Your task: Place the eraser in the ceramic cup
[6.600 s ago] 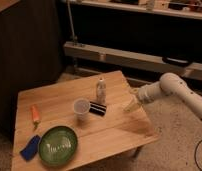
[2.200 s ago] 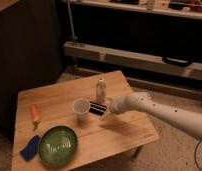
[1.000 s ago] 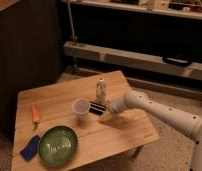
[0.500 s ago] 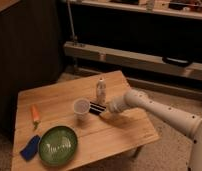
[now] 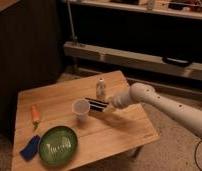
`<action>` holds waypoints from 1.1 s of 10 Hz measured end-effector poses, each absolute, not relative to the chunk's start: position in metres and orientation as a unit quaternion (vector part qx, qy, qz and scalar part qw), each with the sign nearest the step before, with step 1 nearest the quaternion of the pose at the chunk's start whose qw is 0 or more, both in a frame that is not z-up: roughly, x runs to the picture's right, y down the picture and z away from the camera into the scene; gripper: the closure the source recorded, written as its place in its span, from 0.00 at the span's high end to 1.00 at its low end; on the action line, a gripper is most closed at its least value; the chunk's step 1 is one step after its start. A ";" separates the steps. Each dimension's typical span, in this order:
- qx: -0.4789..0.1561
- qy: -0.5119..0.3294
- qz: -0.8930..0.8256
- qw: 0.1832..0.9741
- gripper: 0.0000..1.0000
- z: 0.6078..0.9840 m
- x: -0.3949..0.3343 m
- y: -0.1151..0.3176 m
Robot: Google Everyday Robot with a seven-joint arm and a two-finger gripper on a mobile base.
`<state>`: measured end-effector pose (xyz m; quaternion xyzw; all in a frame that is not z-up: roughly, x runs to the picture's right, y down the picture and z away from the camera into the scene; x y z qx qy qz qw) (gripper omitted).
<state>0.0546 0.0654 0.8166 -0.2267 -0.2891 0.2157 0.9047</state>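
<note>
robot lab: end effector [image 5: 110, 104] over wooden table [image 5: 114, 131]

High view, down onto table [image 5: 121, 131], end effector [image 5: 108, 104] central

light: dim, warm | wooden table [image 5: 59, 97] brightest, dark beyond it | gripper [image 5: 108, 103] near ceramic cup [image 5: 81, 107], soft shadow beneath

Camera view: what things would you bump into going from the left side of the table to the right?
Blue block → green plate → ceramic cup → eraser → the robot's hand, at the eraser's right end. The orange stick and white bottle overlap others, so they're left out.
</note>
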 end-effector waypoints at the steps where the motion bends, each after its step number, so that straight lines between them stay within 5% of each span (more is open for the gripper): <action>1: -0.230 -0.286 0.207 0.907 0.14 0.800 0.060 0.049; 6: -0.256 -0.219 0.125 0.933 0.14 0.727 0.086 -0.015; 11: -0.289 -0.244 0.087 0.922 0.14 0.708 0.091 0.003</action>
